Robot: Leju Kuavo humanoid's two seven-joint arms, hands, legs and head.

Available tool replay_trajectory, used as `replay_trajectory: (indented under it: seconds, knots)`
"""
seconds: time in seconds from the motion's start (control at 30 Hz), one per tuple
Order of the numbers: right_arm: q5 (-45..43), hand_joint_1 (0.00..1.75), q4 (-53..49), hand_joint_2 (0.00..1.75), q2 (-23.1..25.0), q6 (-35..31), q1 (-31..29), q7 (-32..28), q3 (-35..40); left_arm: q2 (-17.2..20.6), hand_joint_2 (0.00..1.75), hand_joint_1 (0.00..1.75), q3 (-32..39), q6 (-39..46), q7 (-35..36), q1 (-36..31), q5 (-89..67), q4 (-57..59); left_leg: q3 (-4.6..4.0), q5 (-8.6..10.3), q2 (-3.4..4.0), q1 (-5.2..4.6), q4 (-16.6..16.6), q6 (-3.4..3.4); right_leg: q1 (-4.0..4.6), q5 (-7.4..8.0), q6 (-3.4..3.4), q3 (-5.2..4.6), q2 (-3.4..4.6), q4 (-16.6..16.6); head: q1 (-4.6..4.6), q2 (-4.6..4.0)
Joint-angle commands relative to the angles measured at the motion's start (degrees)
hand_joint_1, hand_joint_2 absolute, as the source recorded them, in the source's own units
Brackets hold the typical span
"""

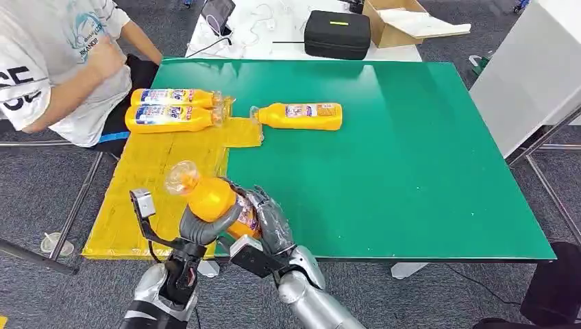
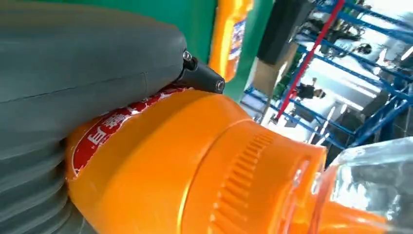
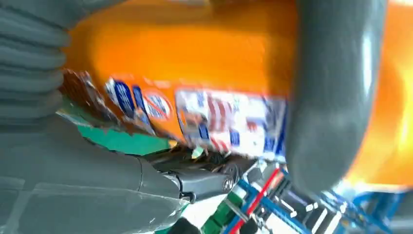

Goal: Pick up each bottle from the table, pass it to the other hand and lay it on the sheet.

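Note:
An orange bottle (image 1: 209, 197) with a clear cap is up in the air over the table's front edge, cap pointing toward the yellow sheet (image 1: 147, 181). My left hand (image 1: 200, 229) grips it from below, thumb on its body (image 2: 195, 161). My right hand (image 1: 270, 218) holds its labelled side (image 3: 195, 63) from the right. Two more bottles (image 1: 171, 97) (image 1: 171, 118) lie side by side at the sheet's far end. A further bottle (image 1: 301, 116) lies on the green table (image 1: 411, 171) just right of the sheet.
A person in a white shirt (image 1: 62, 62) sits at the table's far left corner, close to the laid bottles. Behind the table a white desk carries a black case (image 1: 337, 34) and a cardboard box (image 1: 397, 20). A white cabinet (image 1: 521, 75) stands at the right.

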Motion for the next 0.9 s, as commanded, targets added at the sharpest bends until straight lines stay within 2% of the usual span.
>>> replay_trajectory:
  seconds: [0.03,0.13,0.27,0.37,0.43,0.53,0.63,0.67,0.73,0.87,0.9]
  knots:
    - [-2.41,0.00,-15.03,0.00,-4.49,0.79,4.82,0.93,-5.68,0.11,1.75,1.75,5.27,4.03,-2.28,-2.99,-2.70,-1.03,0.16,-0.03,-0.13,0.02,-0.03,0.06,0.05,-0.07,-0.07,0.25,-0.21,-0.06,-0.02,0.00]
    - [-3.24,0.00,-19.41,0.00,-4.74,-0.50,6.43,-0.60,-6.17,0.06,1.75,1.75,6.87,9.17,-5.61,-3.95,-7.50,-0.82,0.36,-0.11,0.13,0.00,-0.04,0.07,0.05,-0.07,-0.11,0.38,0.02,-0.06,-0.04,0.00]
    - [-4.57,0.00,-29.70,0.00,-5.55,-2.03,9.92,-1.63,-5.96,0.36,1.75,1.75,11.07,17.01,-8.87,-7.03,-12.96,0.96,0.04,0.02,0.06,-0.01,-0.01,0.02,0.02,-0.02,-0.07,0.06,-0.19,-0.01,0.00,0.02]
    - [-4.66,0.00,-30.98,0.00,-5.64,-2.18,10.32,-1.49,-5.61,0.43,1.75,1.75,12.01,17.46,-8.99,-7.79,-13.25,1.76,0.37,-0.13,0.22,0.01,0.00,0.07,0.07,-0.11,-0.13,0.39,-0.07,-0.03,0.00,0.00]
    - [-5.60,0.00,-33.04,0.00,-5.46,-4.22,10.92,-3.94,-4.95,0.22,1.75,1.75,13.55,20.98,-10.48,-9.27,-15.93,3.50,0.20,-0.05,0.19,0.00,-0.01,0.05,0.04,-0.05,-0.09,0.21,-0.10,-0.01,0.00,0.00]
    - [-6.62,0.00,-35.33,0.00,-5.75,-4.59,11.25,-3.83,-3.39,0.54,1.75,1.75,15.04,23.58,-11.43,-11.31,-18.18,7.07,0.41,-0.11,0.18,0.02,-0.02,0.08,0.08,-0.12,-0.14,0.46,-0.16,-0.04,-0.02,0.00]
    - [-8.10,0.00,-35.03,0.00,-6.14,-3.82,10.35,-3.86,-2.48,2.47,1.75,1.75,11.59,31.50,-12.63,-11.22,-29.51,4.96,0.26,-0.05,0.28,-0.01,-0.04,0.04,0.03,-0.04,-0.10,0.26,-0.02,-0.04,0.00,0.00]
    - [-8.18,0.00,-34.81,0.00,-6.12,-3.78,10.07,-3.85,-2.55,2.50,1.75,1.75,11.64,31.53,-12.63,-11.44,-29.52,5.19,0.65,-0.16,0.35,0.01,-0.09,0.09,0.08,-0.12,-0.18,0.65,-0.02,-0.11,0.00,0.00]
    - [-8.18,0.00,-34.81,0.00,-6.12,-3.78,10.07,-3.85,-2.55,2.50,1.75,1.75,11.64,31.53,-12.63,-11.44,-29.52,5.19,0.14,-0.01,0.24,-0.01,-0.04,0.03,0.03,-0.01,-0.08,0.15,-0.04,-0.03,0.00,0.00]
    - [-8.18,0.00,-34.81,0.00,-6.12,-3.78,10.07,-3.85,-2.55,2.50,1.75,1.75,11.64,31.53,-12.63,-11.44,-29.52,5.19,0.24,-0.05,0.26,0.00,-0.05,0.04,0.04,-0.04,-0.09,0.25,-0.05,-0.05,0.00,0.02]
    - [-9.40,0.00,-34.55,0.00,-6.17,-2.92,9.86,-4.32,-2.57,3.68,1.75,1.75,9.28,34.80,-12.63,-11.32,-34.43,4.47,0.35,-0.09,0.27,0.02,-0.05,0.05,0.06,-0.07,-0.12,0.37,-0.04,-0.07,0.00,0.00]
